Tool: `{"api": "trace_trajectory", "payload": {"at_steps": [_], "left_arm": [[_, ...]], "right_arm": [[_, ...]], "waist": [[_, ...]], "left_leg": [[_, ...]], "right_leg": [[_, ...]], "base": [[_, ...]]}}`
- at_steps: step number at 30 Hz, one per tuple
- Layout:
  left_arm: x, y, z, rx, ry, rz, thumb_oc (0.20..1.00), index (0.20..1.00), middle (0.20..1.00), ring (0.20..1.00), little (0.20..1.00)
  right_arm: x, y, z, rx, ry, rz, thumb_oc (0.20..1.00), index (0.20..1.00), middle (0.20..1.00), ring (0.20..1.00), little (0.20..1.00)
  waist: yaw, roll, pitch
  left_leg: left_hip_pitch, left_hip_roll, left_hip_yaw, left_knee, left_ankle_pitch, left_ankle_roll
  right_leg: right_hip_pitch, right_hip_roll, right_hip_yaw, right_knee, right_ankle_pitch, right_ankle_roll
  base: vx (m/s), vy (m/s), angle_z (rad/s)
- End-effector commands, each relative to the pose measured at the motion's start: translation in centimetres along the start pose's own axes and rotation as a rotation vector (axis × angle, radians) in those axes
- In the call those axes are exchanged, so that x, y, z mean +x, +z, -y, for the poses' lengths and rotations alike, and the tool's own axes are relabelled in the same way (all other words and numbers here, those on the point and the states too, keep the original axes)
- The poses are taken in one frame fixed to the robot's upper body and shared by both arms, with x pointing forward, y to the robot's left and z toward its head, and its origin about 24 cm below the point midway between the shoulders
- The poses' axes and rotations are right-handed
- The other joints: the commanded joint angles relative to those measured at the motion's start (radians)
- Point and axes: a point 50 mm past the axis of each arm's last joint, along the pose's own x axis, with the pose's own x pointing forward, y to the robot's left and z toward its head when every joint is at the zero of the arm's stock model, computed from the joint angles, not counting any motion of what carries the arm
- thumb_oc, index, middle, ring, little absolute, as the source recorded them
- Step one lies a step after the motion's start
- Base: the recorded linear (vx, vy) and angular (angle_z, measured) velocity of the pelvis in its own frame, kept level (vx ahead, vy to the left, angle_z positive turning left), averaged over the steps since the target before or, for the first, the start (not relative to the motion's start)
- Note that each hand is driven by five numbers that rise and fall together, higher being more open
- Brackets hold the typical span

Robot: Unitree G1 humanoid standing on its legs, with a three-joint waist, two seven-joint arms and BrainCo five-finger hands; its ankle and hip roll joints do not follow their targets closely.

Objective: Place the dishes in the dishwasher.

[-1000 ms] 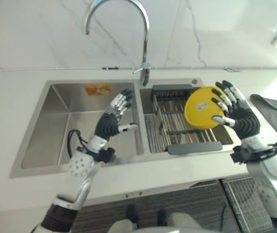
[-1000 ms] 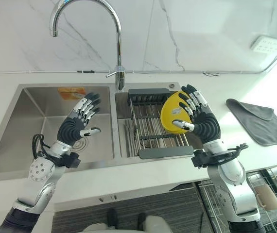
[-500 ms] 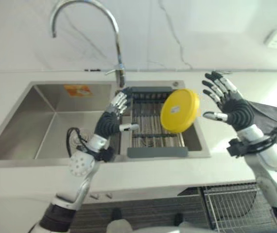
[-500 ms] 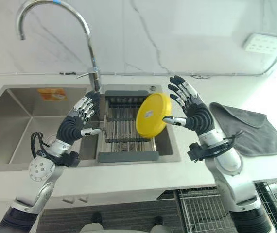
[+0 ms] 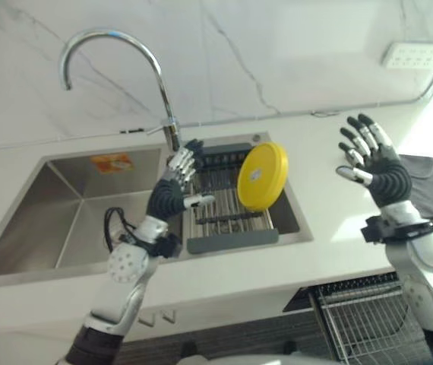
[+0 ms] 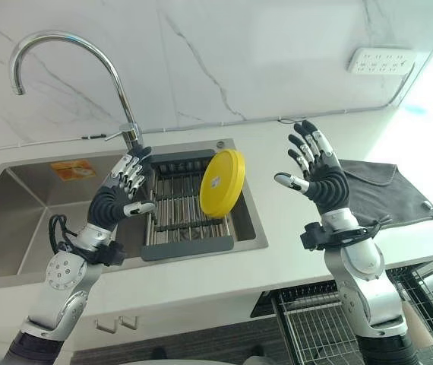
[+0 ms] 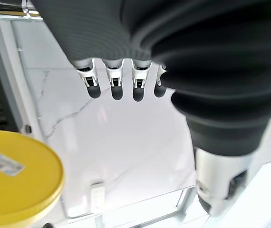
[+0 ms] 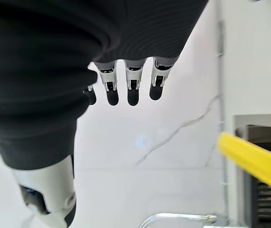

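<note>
In the left eye view, the yellow plate (image 5: 262, 176) stands on its edge over the drying rack (image 5: 228, 205) in the sink (image 5: 64, 220). A second ago the right robot hand (image 5: 372, 163) was beside this plate. Now that hand has moved away, well apart from the plate, with its fingers spread wide. So the plate probably still has to be picked up to go into the dishwasher. The left robot hand (image 5: 175, 190) is beside the rack, fingers loose, holding nothing.

In the right eye view I count one plate, one tap (image 6: 64, 76), one grey cloth (image 6: 376, 190) on the tabletop (image 6: 277, 251), and two robot hands.

In the left wrist view the plate shows past straight fingers (image 7: 114, 88).

In the right wrist view the fingers (image 8: 130, 90) are straight too.
</note>
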Motion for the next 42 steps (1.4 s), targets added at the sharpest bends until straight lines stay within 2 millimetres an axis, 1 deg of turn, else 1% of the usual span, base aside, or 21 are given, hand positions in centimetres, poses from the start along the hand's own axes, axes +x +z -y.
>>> {"api": "trace_trajectory", "payload": {"at_steps": [1,2,6,13,17,21,23,33,35,42], "left_arm": [[0.9,2.5,-1.4,0.023,0.045,0.153,1.000,1.000,1.000,1.000,1.000],[1.2,2.4,-1.3,0.024,0.043,0.155,1.000,1.000,1.000,1.000,1.000],[1.5,2.2,-1.1,0.023,0.037,0.152,1.000,1.000,1.000,1.000,1.000],[1.6,1.9,-1.3,0.015,0.047,0.133,1.000,1.000,1.000,1.000,1.000],[1.7,1.8,-1.2,0.018,0.037,0.128,1.000,1.000,1.000,1.000,1.000],[1.8,1.6,-1.3,0.013,0.029,0.117,1.000,1.000,1.000,1.000,1.000],[1.9,1.6,-1.3,0.021,0.019,0.110,1.000,1.000,1.000,1.000,1.000],[2.2,1.5,-1.2,0.021,0.009,0.103,1.000,1.000,1.000,1.000,1.000],[2.3,1.5,-1.3,0.004,0.016,0.100,1.000,1.000,1.000,1.000,1.000],[2.6,1.5,-1.3,0.014,0.016,0.096,1.000,1.000,1.000,1.000,1.000]], "right_arm": [[1.3,1.1,-0.5,0.098,-0.014,0.077,1.000,1.000,1.000,1.000,1.000],[1.8,0.3,-0.5,0.186,-0.028,0.053,1.000,1.000,1.000,1.000,1.000],[2.4,-0.2,-0.4,0.231,-0.076,0.056,1.000,1.000,1.000,1.000,1.000],[3.0,-1.0,0.1,0.236,-0.113,0.025,1.000,1.000,1.000,1.000,1.000],[3.5,-1.7,0.4,0.243,-0.133,-0.004,1.000,1.000,1.000,1.000,1.000],[3.7,-3.1,0.8,0.276,-0.167,-0.060,1.000,1.000,1.000,1.000,1.000],[3.8,-4.0,1.3,0.289,-0.198,-0.096,1.000,1.000,1.000,1.000,1.000],[4.3,-5.8,1.7,0.356,-0.229,-0.199,1.000,1.000,1.000,1.000,1.000],[4.3,-6.4,1.8,0.375,-0.235,-0.240,1.000,1.000,1.000,1.000,1.000],[5.0,-6.7,1.9,0.391,-0.236,-0.279,1.000,1.000,1.000,1.000,1.000]], "waist": [[0.026,-0.036,-0.008],[0.035,-0.038,-0.010],[0.049,-0.039,-0.015],[0.065,-0.040,-0.025],[0.076,-0.042,-0.026],[0.087,-0.041,-0.033],[0.092,-0.041,-0.035],[0.104,-0.040,-0.037],[0.109,-0.040,-0.039],[0.118,-0.041,-0.037]], "left_leg": [[0.071,0.003,0.026,0.006,-0.090,-0.013],[0.072,0.003,0.023,0.006,-0.091,-0.014],[0.073,0.000,0.016,0.006,-0.095,-0.013],[0.072,-0.003,0.008,0.006,-0.098,-0.011],[0.072,-0.004,0.003,0.006,-0.099,-0.010],[0.072,-0.005,-0.003,0.006,-0.098,-0.010],[0.072,-0.005,-0.005,0.006,-0.097,-0.010],[0.072,-0.005,-0.012,0.006,-0.097,-0.012],[0.071,-0.005,-0.014,0.006,-0.096,-0.013],[0.070,-0.007,-0.017,0.006,-0.096,-0.015]], "right_leg": [[0.003,-0.074,-0.025,0.001,-0.015,0.046],[0.007,-0.078,-0.033,0.001,-0.015,0.047],[0.014,-0.080,-0.044,0.001,-0.018,0.047],[0.022,-0.083,-0.056,0.001,-0.022,0.045],[0.028,-0.084,-0.067,0.001,-0.025,0.044],[0.034,-0.084,-0.074,0.001,-0.028,0.042],[0.038,-0.084,-0.082,0.001,-0.029,0.041],[0.046,-0.083,-0.093,0.001,-0.034,0.038],[0.048,-0.084,-0.098,0.001,-0.035,0.038],[0.052,-0.083,-0.105,0.001,-0.038,0.037]], "base": [[-0.03,-0.012,0.05],[-0.03,-0.011,0.04],[0.00,-0.001,0.04],[0.00,0.012,0.06],[0.00,0.001,0.02],[0.00,0.003,0.05],[0.00,0.002,0.02],[0.00,-0.001,0.02],[0.00,0.003,0.04],[-0.01,0.002,0.04]]}}
